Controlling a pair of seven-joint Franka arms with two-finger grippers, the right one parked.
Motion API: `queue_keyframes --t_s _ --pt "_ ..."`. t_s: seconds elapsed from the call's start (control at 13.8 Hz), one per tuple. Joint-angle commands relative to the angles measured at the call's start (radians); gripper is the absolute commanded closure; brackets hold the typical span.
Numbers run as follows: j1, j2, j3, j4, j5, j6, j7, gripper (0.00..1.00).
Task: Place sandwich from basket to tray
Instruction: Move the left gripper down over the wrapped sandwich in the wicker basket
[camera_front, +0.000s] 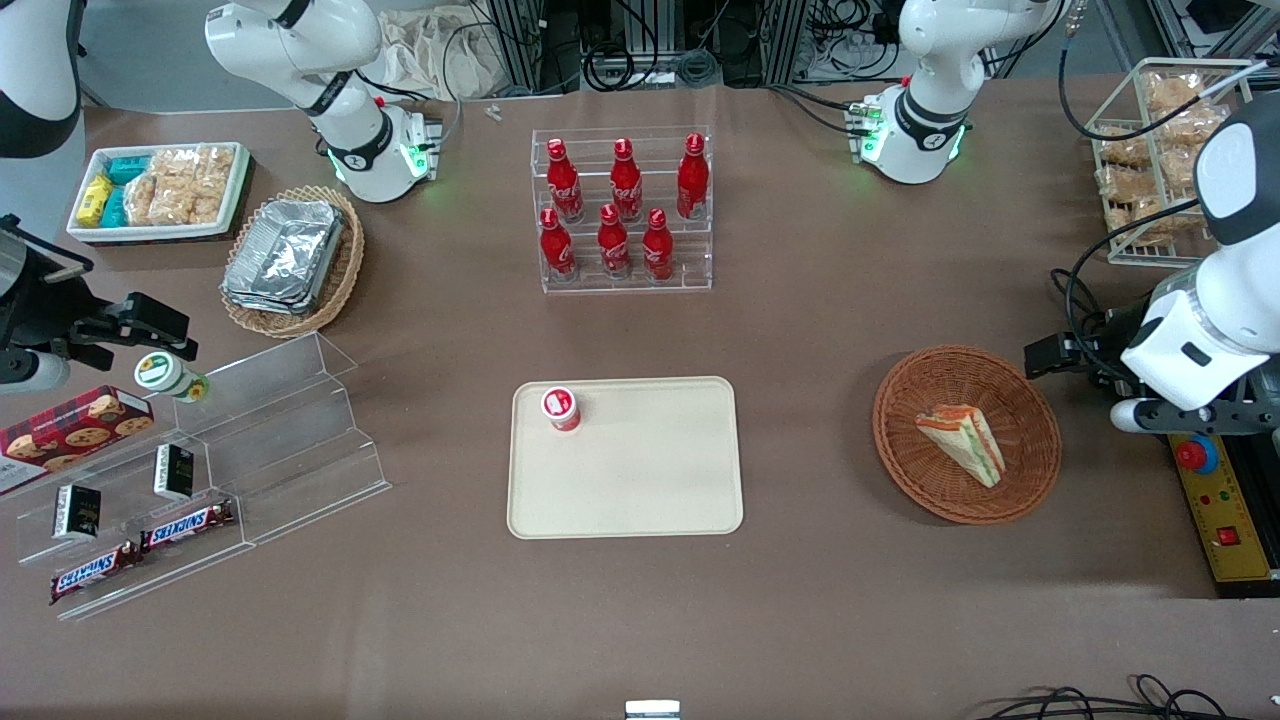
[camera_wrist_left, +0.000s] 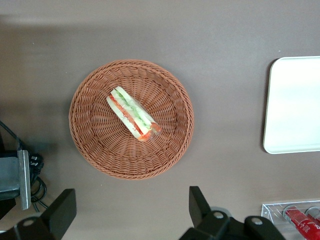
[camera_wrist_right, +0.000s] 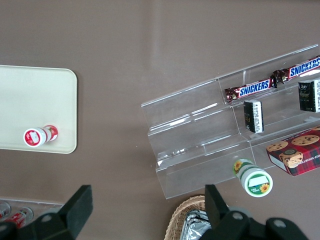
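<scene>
While the beige tray (camera_front: 640, 480) lies flat at the middle of the table, the things toward the parked arm's end are these: a white tray of snack packets (camera_front: 150, 232), a tan wicker basket (camera_front: 345, 270) holding foil containers (camera_front: 285, 255), and a clear stepped shelf (camera_front: 290, 440) with Snickers bars (camera_front: 185, 525) on its lowest step. Farther from the front camera than the beige tray stands a clear rack (camera_front: 625, 280) with six red cola bottles (camera_front: 613, 240). On the beige tray, at the corner nearest the stepped shelf, a small red-and-white bottle (camera_front: 561, 408) stands upright.

Toward the working arm's end sits the reddish-brown basket (camera_front: 900, 440), well apart from the tray. The sandwich (camera_front: 962, 440) lies inside it on one side, its orange, red and green filling edge showing.

The left arm reaches in from the table's end, its white wrist segment bent over the edge. Its gripper (camera_front: 1050, 355) hangs above the table just beside the basket's rim, clear of the sandwich. In the wrist view it looks straight down on the basket, and the two black fingers (camera_wrist_left: 197, 202) are spread wide with nothing between them.
</scene>
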Motion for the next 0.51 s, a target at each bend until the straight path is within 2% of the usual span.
queue_keyframes --t_s 0.0,0.15,0.29,0.44 --pt "-0.007 0.014 0.0 0.031 0.011 -0.024 -0.018 0.0" --pt "-0.007 0.023 0.0 0.031 0.024 -0.024 -0.043 0.0" --pt "-0.01 0.037 -0.002 0.027 0.07 -0.021 -0.118 0.0" --pt "-0.01 0.054 -0.006 0.011 0.084 0.005 -0.206 0.0"
